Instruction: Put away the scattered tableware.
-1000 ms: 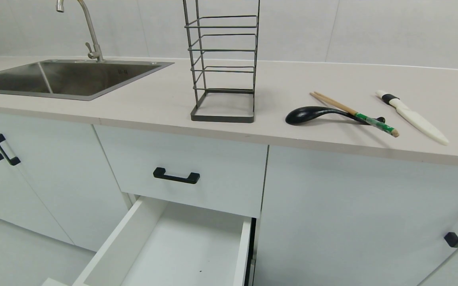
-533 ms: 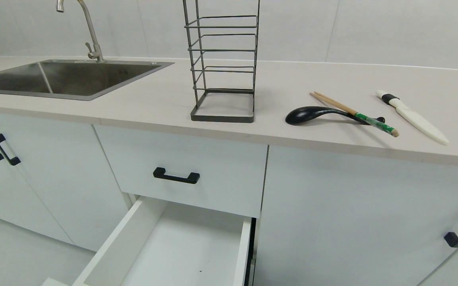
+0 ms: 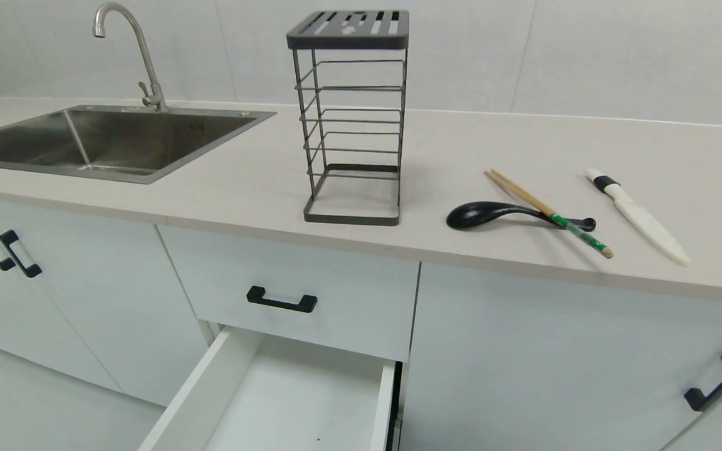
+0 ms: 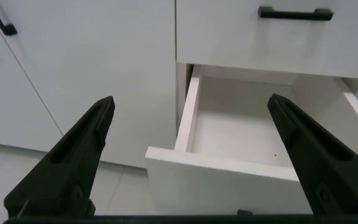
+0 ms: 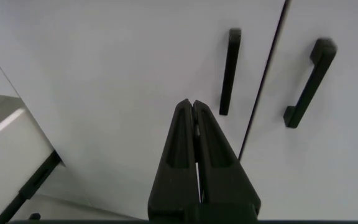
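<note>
Wooden chopsticks [image 3: 546, 212] lie as a pair on the counter [image 3: 242, 169], right of the middle, with their green-banded ends toward the front edge. They rest across the handle of a black spoon [image 3: 492, 214], touching it; the spoon's bowl points toward the wire rack [image 3: 351, 125]. Just beside them, further to the right and not touching, lies a white knife [image 3: 637, 216] with a black band near its far end and its tip toward the front edge.

I judge that the chopsticks are light, stiff and thin, so they can roll or split apart; I would pinch both together near the middle, clear of the spoon. The spoon looks glossy and probably slippery, and its handle curves up from the counter, which gives room for a finger under it. The knife is stiff, and I would take it at the banded end, not at the tip.

The rack stands upright near the middle of the counter and has a slotted top. Below the counter, a white drawer [image 3: 298, 401] is pulled open. I cannot tell which of the two is the intended place. A steel sink [image 3: 104, 131] with a tap [image 3: 132, 50] is at the left.

My left gripper [image 4: 191, 102] hangs low in front of the open drawer with its fingers spread wide, holding nothing. My right gripper [image 5: 194, 106] is before the cabinet doors [image 5: 135, 74], its fingers pressed together on nothing.
</note>
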You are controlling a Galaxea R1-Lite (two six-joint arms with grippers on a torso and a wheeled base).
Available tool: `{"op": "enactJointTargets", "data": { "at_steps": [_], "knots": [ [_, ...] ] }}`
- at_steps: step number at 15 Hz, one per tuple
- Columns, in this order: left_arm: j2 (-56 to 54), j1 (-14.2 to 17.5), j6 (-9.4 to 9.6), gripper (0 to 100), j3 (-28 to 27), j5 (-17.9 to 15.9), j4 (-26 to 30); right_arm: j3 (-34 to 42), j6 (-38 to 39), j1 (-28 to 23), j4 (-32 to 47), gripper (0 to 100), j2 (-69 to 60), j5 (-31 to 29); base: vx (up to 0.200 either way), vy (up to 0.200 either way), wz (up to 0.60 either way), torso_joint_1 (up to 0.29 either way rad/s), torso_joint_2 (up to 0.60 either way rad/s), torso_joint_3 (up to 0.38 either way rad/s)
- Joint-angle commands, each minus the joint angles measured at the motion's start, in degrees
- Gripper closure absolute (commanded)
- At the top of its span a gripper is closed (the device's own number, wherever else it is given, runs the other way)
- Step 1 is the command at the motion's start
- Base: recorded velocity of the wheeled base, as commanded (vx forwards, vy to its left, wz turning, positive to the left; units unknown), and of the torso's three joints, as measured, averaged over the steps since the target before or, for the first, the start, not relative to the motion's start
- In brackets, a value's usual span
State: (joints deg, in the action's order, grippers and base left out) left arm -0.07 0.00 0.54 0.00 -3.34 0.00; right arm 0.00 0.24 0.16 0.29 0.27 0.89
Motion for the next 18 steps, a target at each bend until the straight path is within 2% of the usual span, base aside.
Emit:
{"op": "enactJointTargets", "data": {
  "at_steps": [1, 9, 18],
  "knots": [
    [0.07, 0.0, -0.01, 0, 0.0, 0.0, 0.0, 0.0, 0.02, 0.02, 0.06, 100, 0.08, -0.01, 0.0, 0.0, 0.0, 0.1, -0.53, -0.3],
    [0.07, -0.09, 0.08, 0, 0.0, 0.0, 0.0, 0.0, 0.11, 0.02, 0.06, 100, 0.08, -0.01, 0.0, 0.0, 0.0, 0.171, -0.48, -0.295],
    [0.07, -0.09, -0.01, 0, 0.0, 0.0, 0.0, 0.0, 0.02, 0.02, 0.06, 100, 0.08, -0.1, 0.0, 0.0, 0.0, 0.071, -0.17, -0.101]
  ]
}}
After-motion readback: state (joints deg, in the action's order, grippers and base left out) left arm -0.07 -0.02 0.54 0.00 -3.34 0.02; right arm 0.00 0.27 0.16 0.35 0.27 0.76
